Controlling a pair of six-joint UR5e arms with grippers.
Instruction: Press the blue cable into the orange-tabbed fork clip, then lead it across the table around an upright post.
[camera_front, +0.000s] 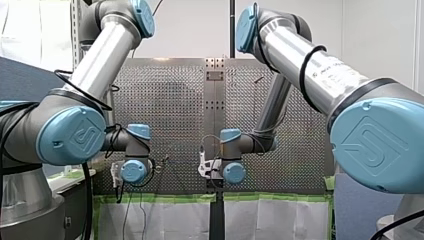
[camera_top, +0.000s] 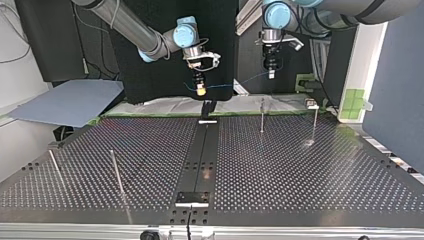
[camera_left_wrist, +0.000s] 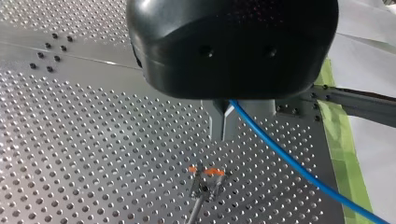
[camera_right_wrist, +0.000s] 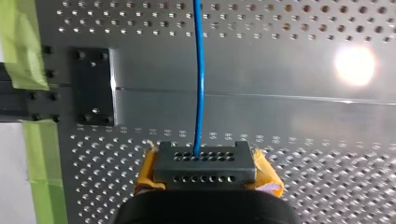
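Across the room's width, item one: perforated table (camera_top: 300, 175), one, metal, with a dark strip down its middle and green tape (camera_right_wrist: 35, 154) along the edge. Item two: arms, two, silver tubes with blue joint caps (camera_front: 70, 135). Each cap carries an embossed curled emblem. Faint lettering on the right arm (camera_front: 310, 65) is too blurred to read, and the left arm (camera_front: 95, 65) shows none. Item three: grippers, two, both hanging above the table edge nearest the arms. The left gripper (camera_left_wrist: 223, 133) is black, its metal fingers drawn close together and pinching the cable. The right gripper (camera_right_wrist: 198, 158), with yellow pads (camera_right_wrist: 265, 170), is closed on the same cable, which enters between its finger ends. Item four: upright posts (camera_top: 261, 116), four counted in the top view, thin and metal, two at that view's left and two at its right. Item five: blue cable (camera_left_wrist: 280, 154), one, strung in the air between the two grippers. From the left fingers it runs off slantwise over the table towards the taped edge. Item six: fork clip (camera_left_wrist: 207, 177), one, standing on the table with two orange tabs (camera_left_wrist: 215, 171). It stands ahead of the left fingers and beneath them. The cable passes beside the clip, apart from it and not in its fork.
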